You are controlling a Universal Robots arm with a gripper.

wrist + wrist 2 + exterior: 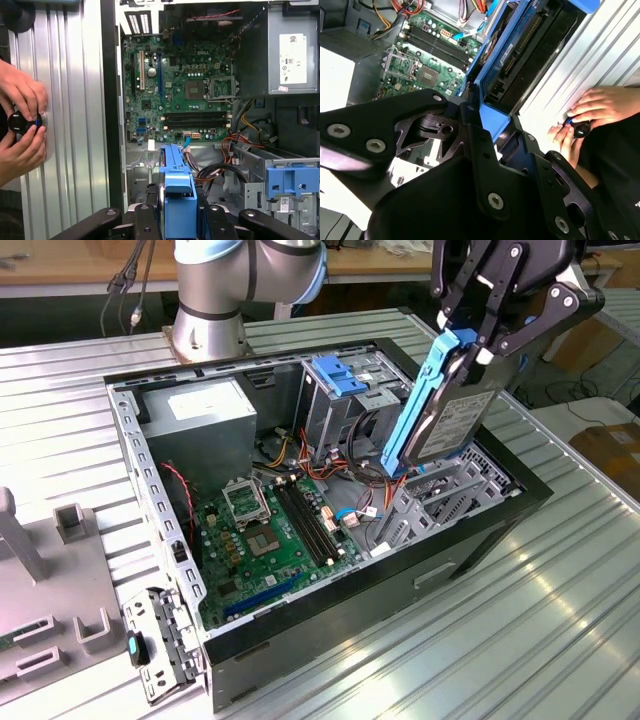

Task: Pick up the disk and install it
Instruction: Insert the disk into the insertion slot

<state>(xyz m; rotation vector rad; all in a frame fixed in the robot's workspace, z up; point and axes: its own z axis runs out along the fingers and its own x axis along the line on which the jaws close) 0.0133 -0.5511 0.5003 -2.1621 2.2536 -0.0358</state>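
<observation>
1. The tool (484,344) is clamped shut on the upper end of the disk (448,410). Its black fingers (144,219) press on the bright blue carrier rails from both sides.
2. The disk hangs below the tool, tilted, with its white label turned toward the exterior view's right. Its lower end is still above the open computer case (478,540) and is not yet seated in a bay.
3. Just under the disk's lower end sit grey drive brackets (432,502) and a tangle of cables (352,472); the disk does not touch them.
4. Farther from the tool, toward the exterior view's left, are a blue latch plate (340,375), then the green motherboard (268,540), and beyond it the grey power supply box (205,410) with a white sticker.
5. Outside the case — on the ribbed metal surface (560,620) — a person's hands (22,125) hold a small black knob (19,123), well apart from the tool.
</observation>
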